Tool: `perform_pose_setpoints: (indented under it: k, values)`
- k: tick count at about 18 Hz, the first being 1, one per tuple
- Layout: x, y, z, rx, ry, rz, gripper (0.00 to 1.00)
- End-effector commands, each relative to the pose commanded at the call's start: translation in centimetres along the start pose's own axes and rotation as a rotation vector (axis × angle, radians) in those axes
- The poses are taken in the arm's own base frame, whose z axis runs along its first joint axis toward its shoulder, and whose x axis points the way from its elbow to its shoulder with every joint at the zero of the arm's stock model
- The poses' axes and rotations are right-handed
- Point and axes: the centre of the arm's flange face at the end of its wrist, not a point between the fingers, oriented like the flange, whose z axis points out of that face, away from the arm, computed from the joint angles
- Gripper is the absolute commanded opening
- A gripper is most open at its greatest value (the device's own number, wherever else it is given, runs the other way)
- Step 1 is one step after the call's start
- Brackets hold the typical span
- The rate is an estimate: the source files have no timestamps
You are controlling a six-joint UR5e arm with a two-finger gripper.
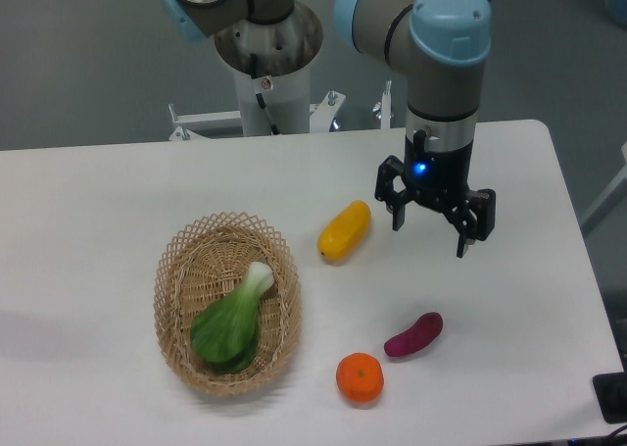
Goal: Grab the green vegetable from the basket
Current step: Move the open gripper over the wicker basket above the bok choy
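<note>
The green vegetable (pixel 231 321) lies inside the tan wicker basket (pixel 179 270) at the lower left of the table, its dark leaves toward the front and its pale stalk pointing up and to the right. My gripper (pixel 433 236) hangs above the table well to the right of the basket, beyond the yellow fruit. Its fingers are spread apart and hold nothing.
A yellow oblong fruit (pixel 345 230) lies between the basket and the gripper. A purple eggplant (pixel 413 334) and an orange (pixel 360 377) sit at the lower right of the basket. The robot's base column (pixel 266 64) stands at the table's far edge.
</note>
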Motion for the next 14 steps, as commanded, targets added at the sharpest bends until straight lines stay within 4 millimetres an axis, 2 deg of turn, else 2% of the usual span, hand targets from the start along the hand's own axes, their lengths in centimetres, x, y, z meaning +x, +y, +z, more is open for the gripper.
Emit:
perform_pose_setpoints:
  k: [5,9,11,14]
  values:
    - [0.4,0.5,0.7,-0.012,0.021,-0.005,1.0]
    - [2.1,0.6,1.3,-0.016,0.032,-0.089,1.0]
    - [2.2,0.5,1.3,-0.008,0.013,-0.156,1.0]
    - [3.6,0.4,2.3,-0.017,0.037,-0.168,1.0]
